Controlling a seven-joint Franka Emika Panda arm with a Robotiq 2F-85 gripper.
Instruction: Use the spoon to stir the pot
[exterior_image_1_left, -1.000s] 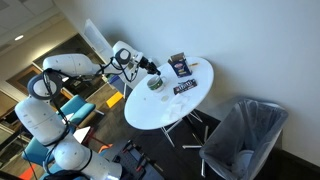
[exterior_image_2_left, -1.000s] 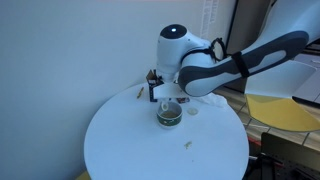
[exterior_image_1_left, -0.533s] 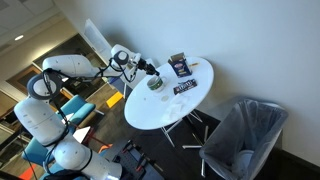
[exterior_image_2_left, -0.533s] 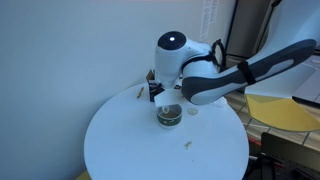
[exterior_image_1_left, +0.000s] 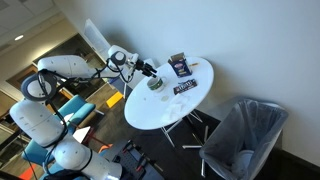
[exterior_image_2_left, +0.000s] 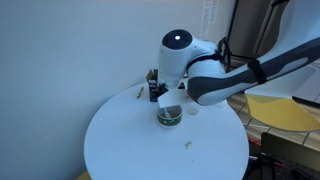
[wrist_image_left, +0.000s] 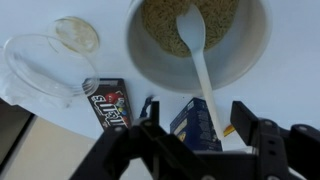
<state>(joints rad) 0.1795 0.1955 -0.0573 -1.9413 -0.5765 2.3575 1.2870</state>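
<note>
**Spoon in pot, claw open over the handle**

In the wrist view the pot (wrist_image_left: 150, 62) is seen on the white round table (wrist_image_left: 295, 95), filled with a grainy tan mass. A white plastic spoon (wrist_image_left: 201, 72) is rested in it, with its bowl in the contents and its handle leaned over the rim towards the camera. The gripper (wrist_image_left: 198, 132) is held over the handle's end with its jaws spread apart. The handle is seen between them, nearer one finger, and no contact can be made out. A dark blue box (wrist_image_left: 190, 122) and a dark packet (wrist_image_left: 110, 104) with white print are placed just beside the pot. A clear plastic container (wrist_image_left: 40, 65) and a small round lid (wrist_image_left: 76, 33) are lying near it. In an exterior view the pot (exterior_image_1_left: 156, 84) is located near the table's edge on the arm's side, and a dark wastebasket (exterior_image_1_left: 245, 128) is set well apart.
</note>
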